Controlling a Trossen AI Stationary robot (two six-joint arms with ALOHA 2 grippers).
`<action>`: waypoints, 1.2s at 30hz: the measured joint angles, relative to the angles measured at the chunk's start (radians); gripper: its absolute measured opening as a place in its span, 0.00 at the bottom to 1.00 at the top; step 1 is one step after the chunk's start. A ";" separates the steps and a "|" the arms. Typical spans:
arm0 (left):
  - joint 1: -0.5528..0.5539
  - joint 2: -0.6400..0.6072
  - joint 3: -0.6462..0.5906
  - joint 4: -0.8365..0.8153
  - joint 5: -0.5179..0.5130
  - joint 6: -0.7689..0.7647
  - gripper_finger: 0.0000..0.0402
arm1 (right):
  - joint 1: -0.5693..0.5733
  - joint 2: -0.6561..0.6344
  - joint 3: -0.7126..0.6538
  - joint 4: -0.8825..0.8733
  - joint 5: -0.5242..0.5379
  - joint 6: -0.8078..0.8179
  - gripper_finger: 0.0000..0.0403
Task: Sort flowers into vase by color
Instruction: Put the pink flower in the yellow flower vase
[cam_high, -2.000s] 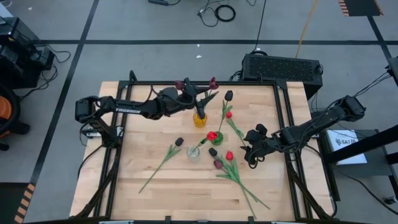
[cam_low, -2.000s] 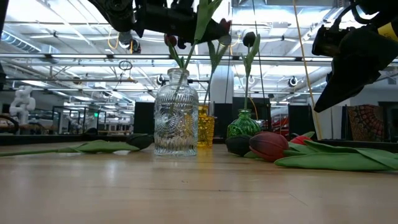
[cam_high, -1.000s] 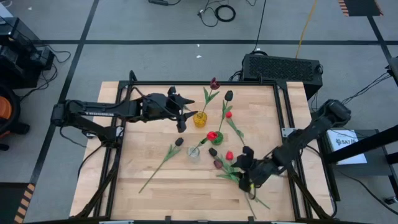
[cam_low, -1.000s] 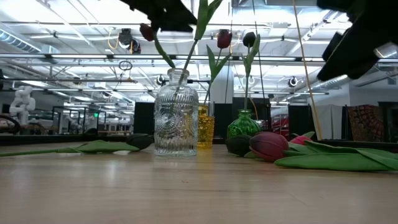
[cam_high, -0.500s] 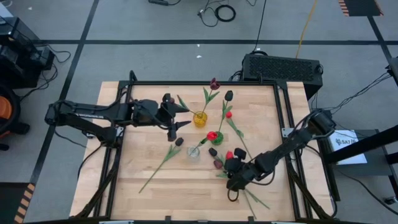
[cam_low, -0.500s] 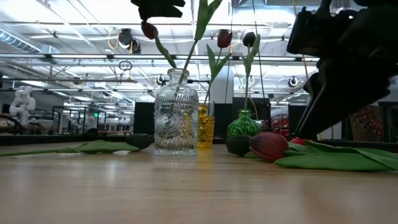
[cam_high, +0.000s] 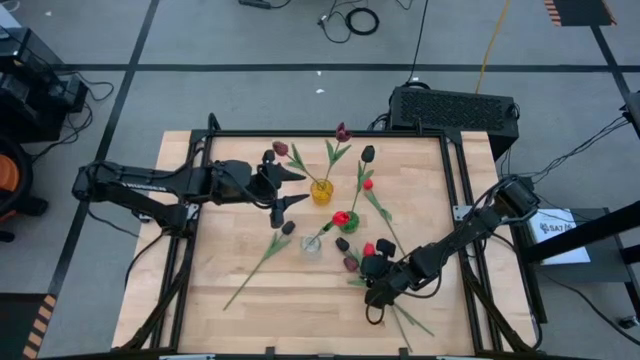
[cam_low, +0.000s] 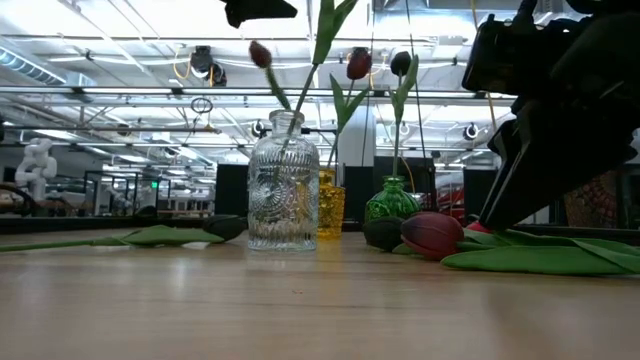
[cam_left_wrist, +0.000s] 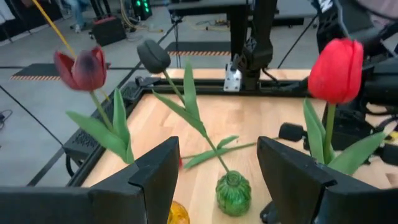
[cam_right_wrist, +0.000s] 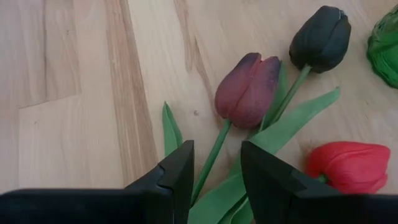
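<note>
A: Where is the right gripper?

B: Low over the loose flowers at the table's near right. Its fingers stand apart, one on each side of the stem of the maroon tulip, not yet pinching it. My reading: it straddles the thin stem because the bulbous head would slip.

A: Neighbours?

B: A near-black tulip and a red tulip lie just beside it, their leaves overlapping. That crowding could let the jaws snag a leaf.

A: Left gripper?

B: Empty, with its jaws spread, hovering near the yellow vase, which holds two maroon blooms. The green vase is bulbous, ribbed glass and holds a dark tulip; the clear vase is cut glass.

A: Materials?

B: Matte, fabric-like petals, flat plastic-looking leaves, wooden planks.
</note>
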 joint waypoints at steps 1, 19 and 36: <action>0.000 0.000 0.000 0.012 0.000 0.003 0.56 | 0.000 0.000 0.000 0.000 0.000 0.000 0.31; -0.157 -0.166 0.023 0.013 0.002 0.018 0.56 | 0.000 0.000 -0.001 -0.016 0.000 -0.005 0.31; -0.444 -0.173 -0.073 -0.073 -0.236 -0.107 0.56 | -0.009 0.099 0.036 0.016 -0.022 -0.025 0.31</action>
